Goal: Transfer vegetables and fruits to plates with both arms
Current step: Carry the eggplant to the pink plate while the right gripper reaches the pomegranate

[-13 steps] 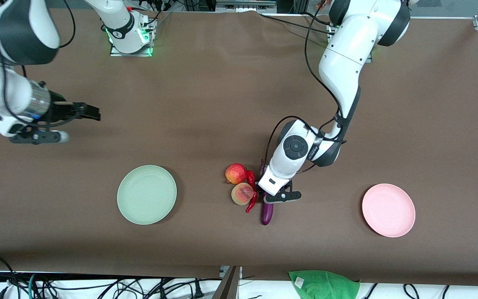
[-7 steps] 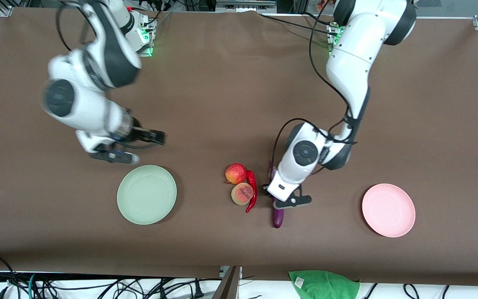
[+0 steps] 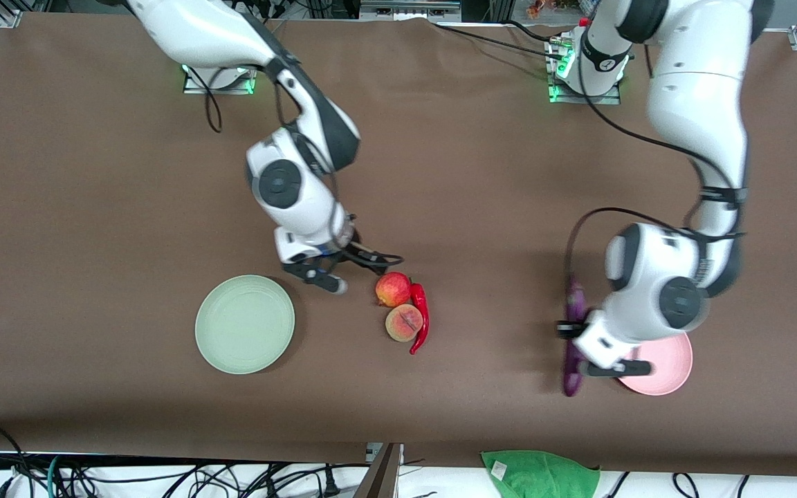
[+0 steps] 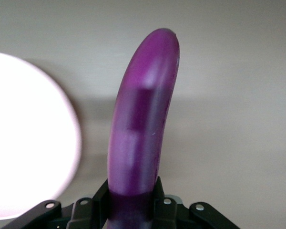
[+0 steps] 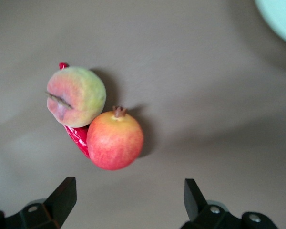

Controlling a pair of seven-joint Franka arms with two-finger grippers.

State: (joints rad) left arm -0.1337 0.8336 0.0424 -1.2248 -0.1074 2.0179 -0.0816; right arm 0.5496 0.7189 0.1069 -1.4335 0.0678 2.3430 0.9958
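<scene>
My left gripper is shut on the long purple eggplant and holds it above the table, just beside the pink plate on the side toward the right arm's end. In the left wrist view the eggplant sticks out between the gripper's two fingers, with the pink plate alongside. My right gripper is open and empty over the table next to the red pomegranate. In the right wrist view the gripper is short of the pomegranate, with the peach and the chili touching it. The peach and chili lie mid-table.
The mint green plate lies toward the right arm's end, with its edge in the right wrist view. A green cloth lies off the table's front edge. Cables run along that edge.
My left gripper has carried the eggplant from beside the fruit pile to the pink plate's edge. My right arm has swung in from the table's end to the pomegranate.
</scene>
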